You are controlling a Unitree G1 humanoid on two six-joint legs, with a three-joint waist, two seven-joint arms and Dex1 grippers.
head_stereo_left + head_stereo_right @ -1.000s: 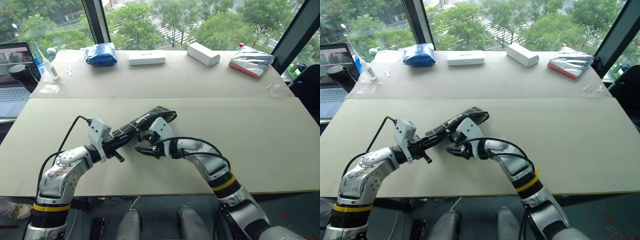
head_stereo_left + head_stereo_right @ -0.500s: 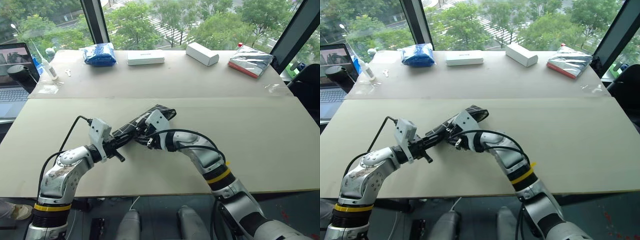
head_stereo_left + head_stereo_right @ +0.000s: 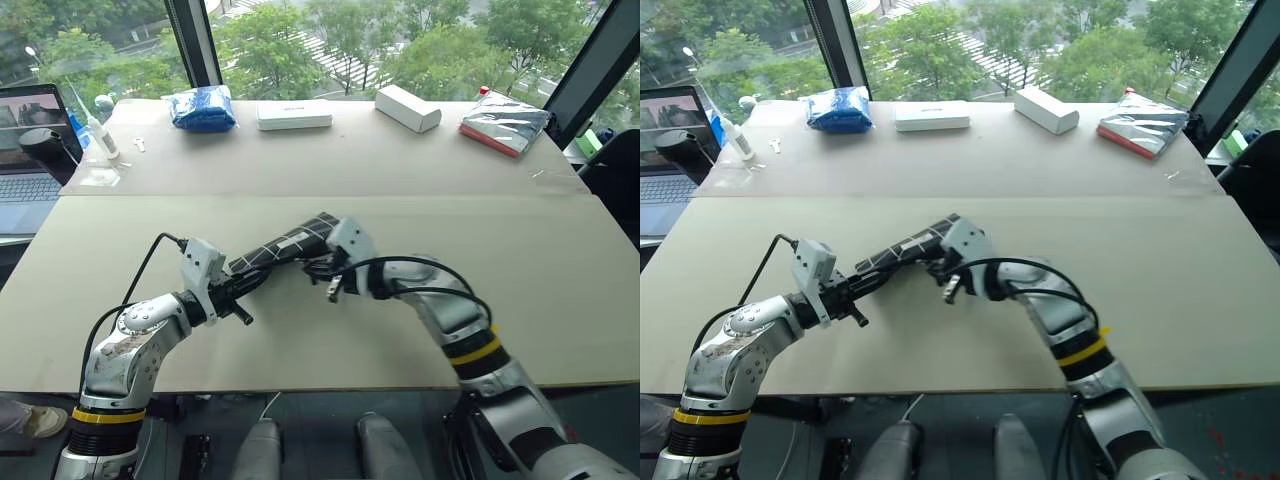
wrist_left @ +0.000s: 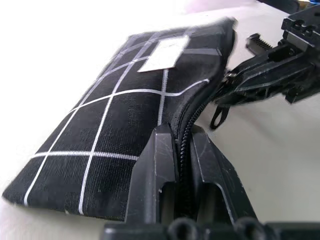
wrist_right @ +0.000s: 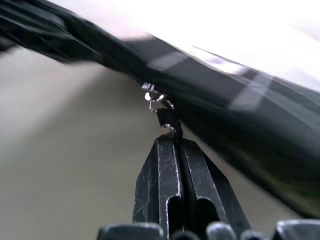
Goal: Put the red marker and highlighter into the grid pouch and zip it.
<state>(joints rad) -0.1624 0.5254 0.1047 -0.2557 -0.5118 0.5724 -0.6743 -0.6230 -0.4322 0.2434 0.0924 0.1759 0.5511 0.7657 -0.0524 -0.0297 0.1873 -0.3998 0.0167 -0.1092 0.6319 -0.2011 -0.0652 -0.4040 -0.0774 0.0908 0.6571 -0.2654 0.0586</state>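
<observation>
Big beige table runs up to the window; grid pouch is the landmark, held just above the table's near-middle, tilted, w/ its far end higher. L gripper is clamped tight on the pouch's near end, fingers pinching the fabric either side of the zipper line, white label up on the pouch's top face. R gripper sits at the pouch's far end, closed on the black pull cord under the small metal slider; zipper looks closed along most of its length in the L wrist view. Marker & highlighter: can't tell, nothing of them visible outside the pouch. Well beyond the pouch at the table's far edge: blue cloth bundle, flat white box, a second white box, silver-red packet. Far L of pouch, laptop and a small white bottle.
</observation>
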